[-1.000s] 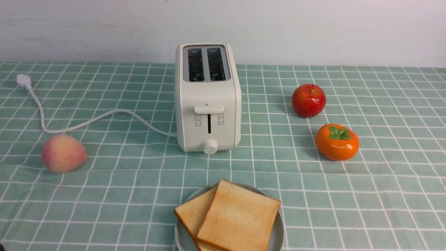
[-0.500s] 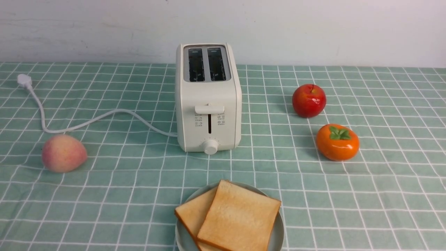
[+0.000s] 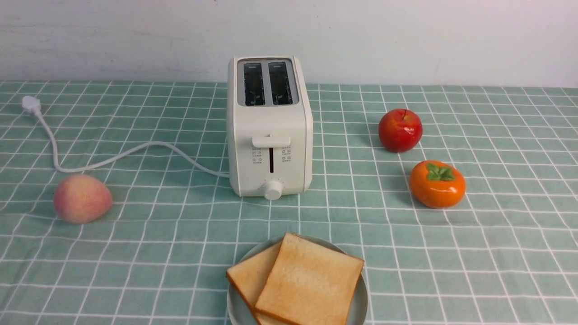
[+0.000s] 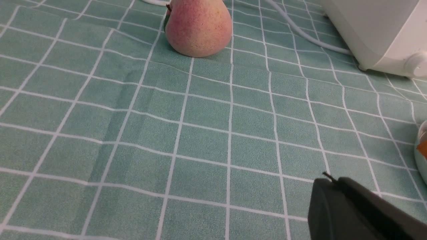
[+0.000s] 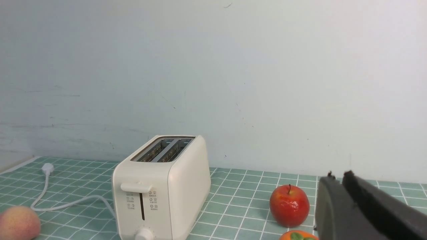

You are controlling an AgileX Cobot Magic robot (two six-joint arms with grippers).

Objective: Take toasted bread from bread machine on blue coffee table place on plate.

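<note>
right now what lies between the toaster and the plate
Nothing but bare checked cloth: the front view shows an open strip between the toaster and the plate, where both toast slices already lie.

The front view looks forward and slightly down from the near side, taking in the whole checked table (image 3: pixel 496 253) up to the far wall (image 3: pixel 406 36), with the toaster (image 3: pixel 269 135) at centre. The left wrist view sits low and close over the cloth on the left, facing the peach (image 4: pixel 198 28) and the toaster's near corner. The right wrist view sits higher on the right, looking almost level toward the far wall. All three share the toaster and peach; front and right wrist also share the apple (image 5: pixel 289 205).
</note>
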